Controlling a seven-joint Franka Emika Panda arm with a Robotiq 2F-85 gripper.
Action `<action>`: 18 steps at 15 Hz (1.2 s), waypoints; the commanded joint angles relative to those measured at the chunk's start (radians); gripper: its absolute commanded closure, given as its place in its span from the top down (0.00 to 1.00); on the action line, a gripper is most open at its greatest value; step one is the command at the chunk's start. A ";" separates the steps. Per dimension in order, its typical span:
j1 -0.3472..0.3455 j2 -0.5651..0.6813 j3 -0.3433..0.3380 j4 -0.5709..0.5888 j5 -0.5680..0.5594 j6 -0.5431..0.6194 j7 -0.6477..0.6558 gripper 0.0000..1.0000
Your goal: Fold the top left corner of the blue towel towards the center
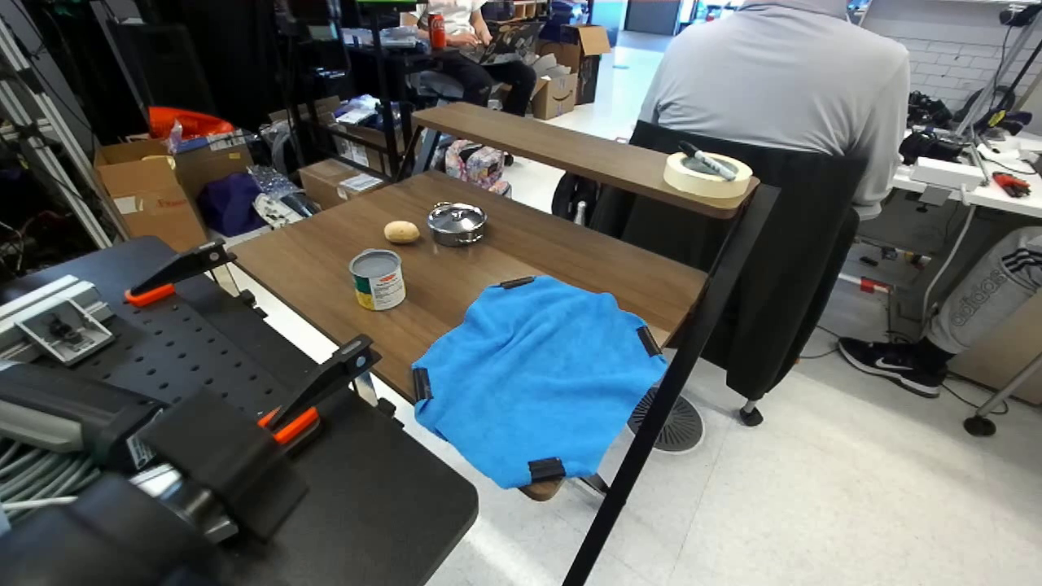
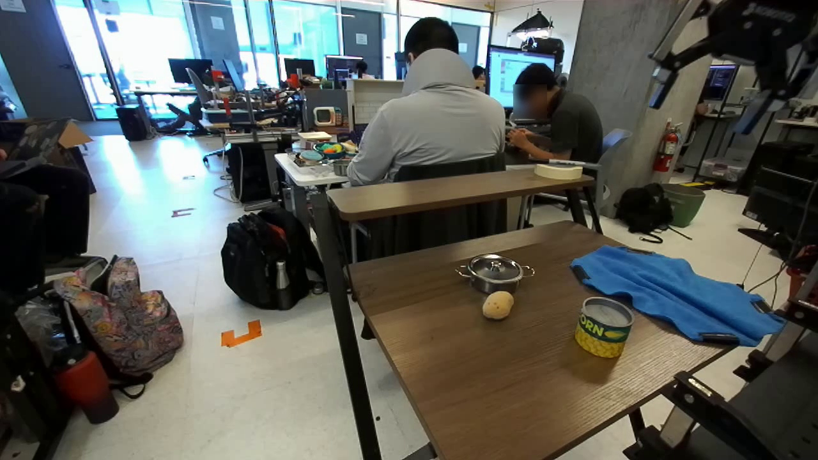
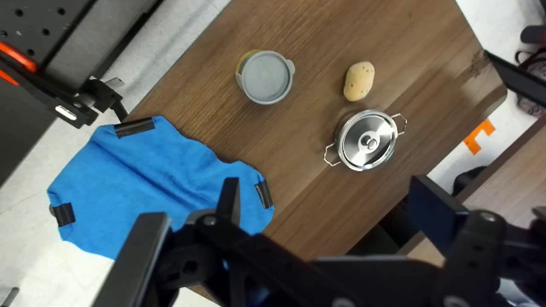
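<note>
Wrist view: the blue towel (image 3: 128, 196) lies to the lower left of the corn can (image 3: 266, 79), near but not touching it. In an exterior view the gripper (image 2: 700, 112) hangs well above the can's height, fingers (image 2: 662, 88) spread wide and holding nothing. The towel is below them, so the fold likely calls for a descent to one corner, clear of the can; which corner is top left, I cannot tell.

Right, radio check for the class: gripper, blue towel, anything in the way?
Gripper open, empty, touching nothing. Blue towel spread, rumpled, no corner turned to the center. Can stands apart, probably not in the way.
</note>
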 commanded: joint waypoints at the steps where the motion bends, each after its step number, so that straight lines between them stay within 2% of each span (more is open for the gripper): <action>1: 0.003 0.237 0.003 0.159 -0.060 0.141 0.148 1.00; 5: 0.052 0.454 -0.067 0.295 -0.180 0.231 0.253 1.00; 8: 0.086 0.591 -0.110 0.391 -0.175 0.254 0.232 1.00; 12: 0.104 0.730 -0.145 0.517 -0.150 0.214 0.204 1.00; 18: 0.104 0.861 -0.185 0.637 -0.162 0.151 0.132 1.00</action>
